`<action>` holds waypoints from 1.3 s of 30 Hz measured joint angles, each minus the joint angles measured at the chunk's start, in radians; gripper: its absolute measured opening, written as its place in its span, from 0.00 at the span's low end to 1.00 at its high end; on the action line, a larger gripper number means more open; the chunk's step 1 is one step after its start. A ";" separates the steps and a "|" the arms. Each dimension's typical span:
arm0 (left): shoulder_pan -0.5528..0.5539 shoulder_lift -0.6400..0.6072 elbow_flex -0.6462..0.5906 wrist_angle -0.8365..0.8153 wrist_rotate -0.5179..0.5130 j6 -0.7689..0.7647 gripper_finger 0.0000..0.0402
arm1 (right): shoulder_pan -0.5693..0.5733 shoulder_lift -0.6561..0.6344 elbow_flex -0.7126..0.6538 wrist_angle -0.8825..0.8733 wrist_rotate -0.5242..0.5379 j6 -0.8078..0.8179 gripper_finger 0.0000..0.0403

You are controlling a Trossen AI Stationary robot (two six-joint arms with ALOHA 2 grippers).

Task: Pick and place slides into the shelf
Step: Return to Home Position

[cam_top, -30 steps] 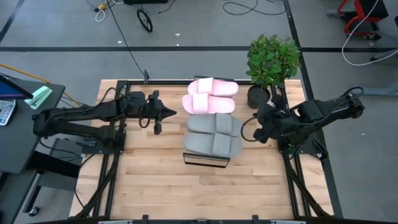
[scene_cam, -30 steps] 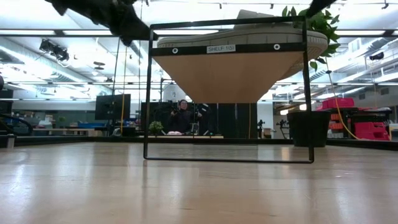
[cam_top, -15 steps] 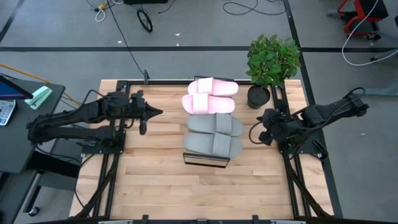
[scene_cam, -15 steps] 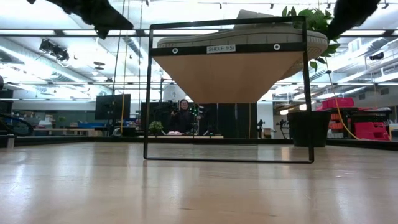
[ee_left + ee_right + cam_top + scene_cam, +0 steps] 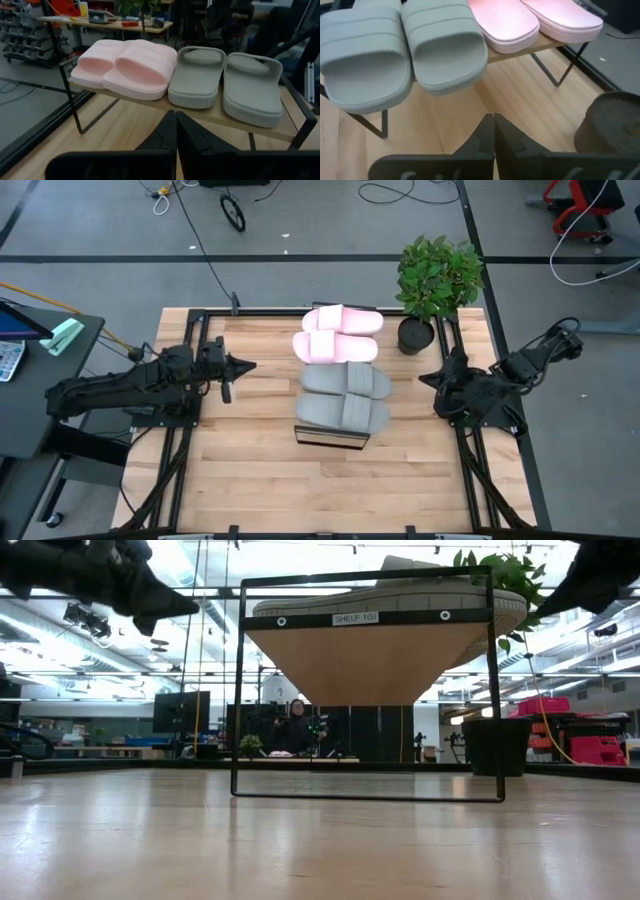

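Note:
The shelf (image 5: 330, 437) stands mid-table, a wood plank on a dark frame. Two pink slides (image 5: 337, 334) lie by their soles on its far half, two grey slides (image 5: 344, 397) on its near half. They also show as pink slides (image 5: 125, 67) and grey slides (image 5: 227, 82) in the left wrist view, and as grey slides (image 5: 402, 47) and pink slides (image 5: 535, 20) in the right wrist view. My left gripper (image 5: 248, 365) hovers shut left of the shelf. My right gripper (image 5: 425, 377) hovers shut right of it. Neither touches anything.
A potted plant (image 5: 436, 288) stands at the table's far right corner, close to my right arm. Bare wooden tabletop (image 5: 260, 480) stretches along the near side and left of the shelf. Metal frame rails run along both table sides.
Both arms have drawn back from the shelf: my left gripper toward the table's left edge, my right gripper toward the right edge. The slides and shelf have stayed in place.

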 joint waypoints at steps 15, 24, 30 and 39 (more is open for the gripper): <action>0.000 -0.145 -0.287 0.320 -0.038 -0.071 0.02 | 0.026 -0.037 -0.071 0.003 0.063 0.112 0.00; -0.010 -0.170 -0.346 0.426 -0.089 -0.096 0.01 | 0.026 -0.036 -0.071 0.013 0.080 0.122 0.00; -0.071 -0.170 -0.346 0.453 -0.128 -0.065 0.01 | 0.026 -0.036 -0.071 0.035 0.080 0.122 0.00; -0.158 -0.169 -0.346 0.415 -0.235 -0.002 0.01 | 0.026 -0.036 -0.071 0.046 0.079 0.102 0.00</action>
